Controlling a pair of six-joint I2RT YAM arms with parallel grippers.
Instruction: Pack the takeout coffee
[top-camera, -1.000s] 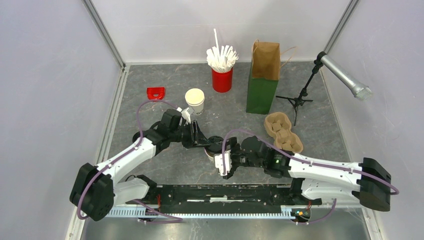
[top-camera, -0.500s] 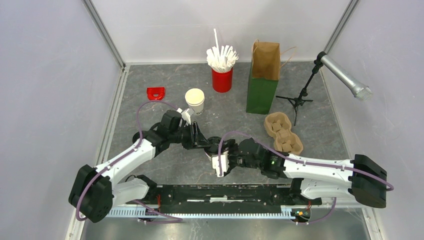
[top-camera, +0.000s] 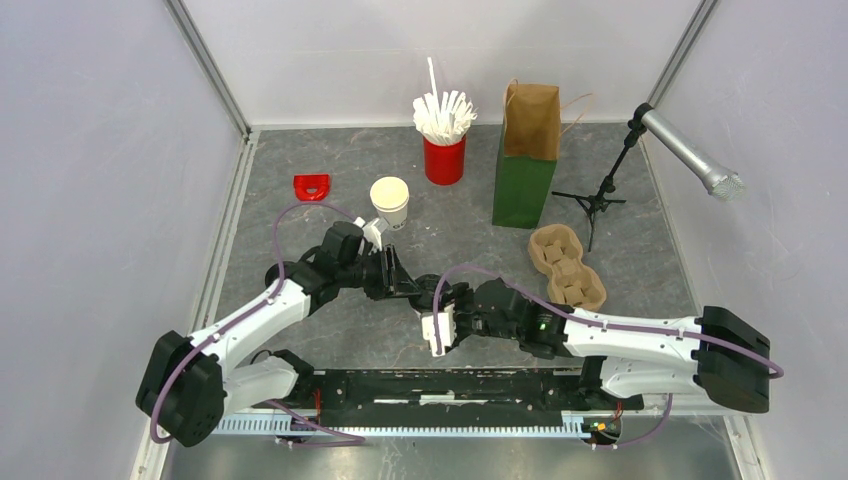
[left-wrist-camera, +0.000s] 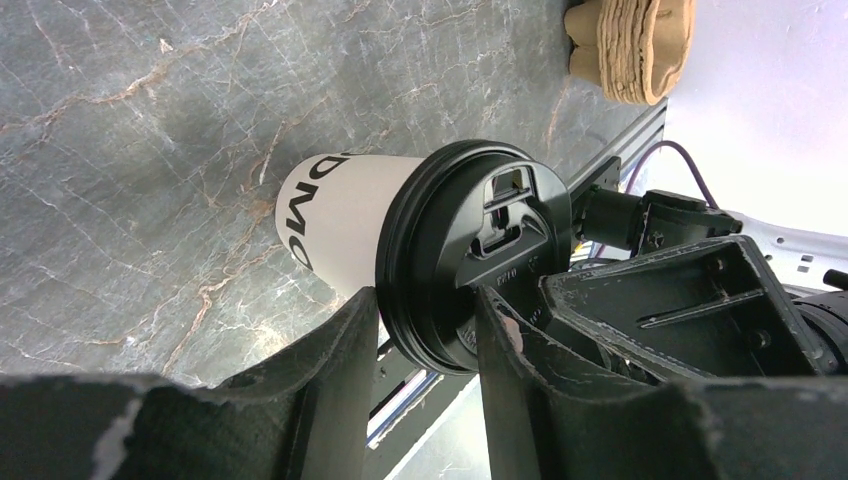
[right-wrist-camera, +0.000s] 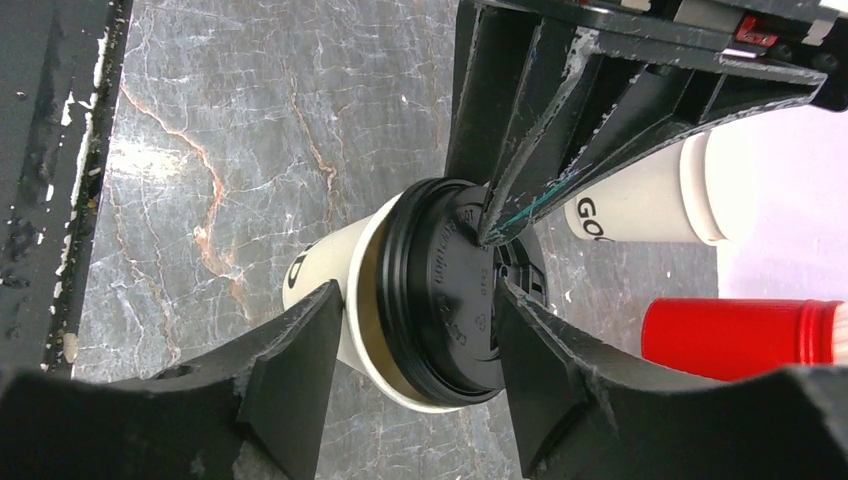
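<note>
Looking down from above, the left hand (top-camera: 405, 285) and the right hand (top-camera: 440, 318) meet at the middle of the grey bench (top-camera: 330, 335), towards its near edge, with the takeout coffee (top-camera: 428, 293) between them and only its black lid showing. Behind them stands a stack of white cups (top-camera: 389, 200), and further back a red cup of straws (top-camera: 444, 158) and a brown and green paper bag (top-camera: 527, 160). A pulp cup carrier (top-camera: 567, 265) lies to the right, near a microphone stand (top-camera: 600, 195). In the left wrist view, the left hand (left-wrist-camera: 425, 320) is clamped on the lid (left-wrist-camera: 470, 260), one finger (left-wrist-camera: 335, 350) on each side of its rim, and the white wall of the takeout coffee (left-wrist-camera: 340, 215) shows dark print. In the right wrist view, the right hand (right-wrist-camera: 415, 300) straddles the takeout coffee (right-wrist-camera: 330, 265) at its lid (right-wrist-camera: 440, 300), with its fingers (right-wrist-camera: 290, 370) close on both sides. I cannot tell whether they press it. The tips of the left hand (right-wrist-camera: 500, 200) reach the lid from the left side.
</note>
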